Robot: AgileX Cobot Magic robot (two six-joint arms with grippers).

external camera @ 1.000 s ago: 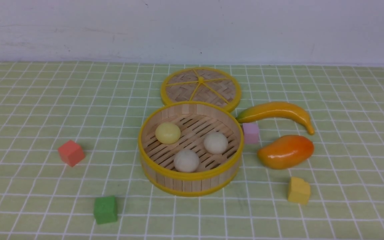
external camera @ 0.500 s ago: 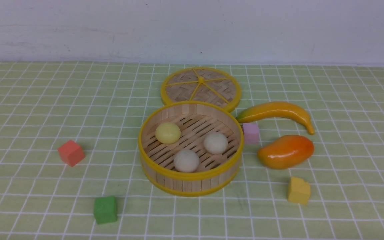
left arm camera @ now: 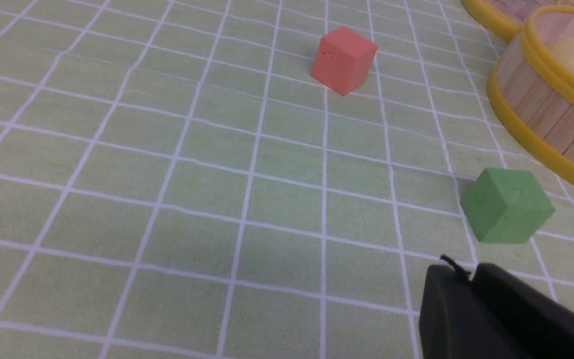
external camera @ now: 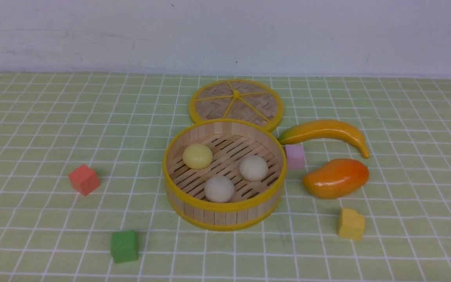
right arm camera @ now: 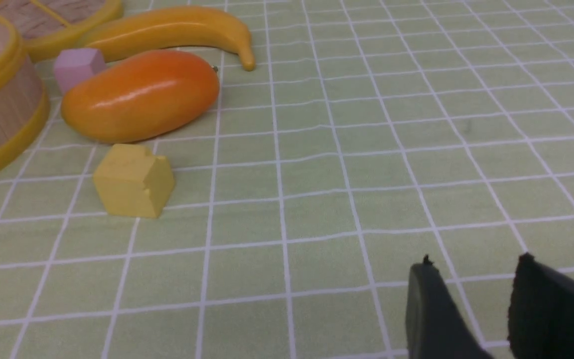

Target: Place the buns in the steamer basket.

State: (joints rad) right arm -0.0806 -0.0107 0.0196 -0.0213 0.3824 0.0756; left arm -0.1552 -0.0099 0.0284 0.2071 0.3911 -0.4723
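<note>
Bamboo-slat round steamer basket with yellow rims (external camera: 224,207) holding all three smooth round buns on its slatted floor: pale yellow (external camera: 197,156), off-white (external camera: 253,168), off-white (external camera: 219,188).
From my remote station, the left gripper (left arm camera: 471,274) shows fingers nearly together, empty, near the green cube (left arm camera: 506,205) beside the basket; the right gripper (right arm camera: 471,267) stands parted, empty, well apart from it.

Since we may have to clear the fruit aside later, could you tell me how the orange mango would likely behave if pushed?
The mango lies on its side, rounded and oblong, so it would probably rock or swivel rather than slide straight. Its glossy skin suggests a pincer could slip on it. It looks like a rigid toy, likely stiff.
</note>
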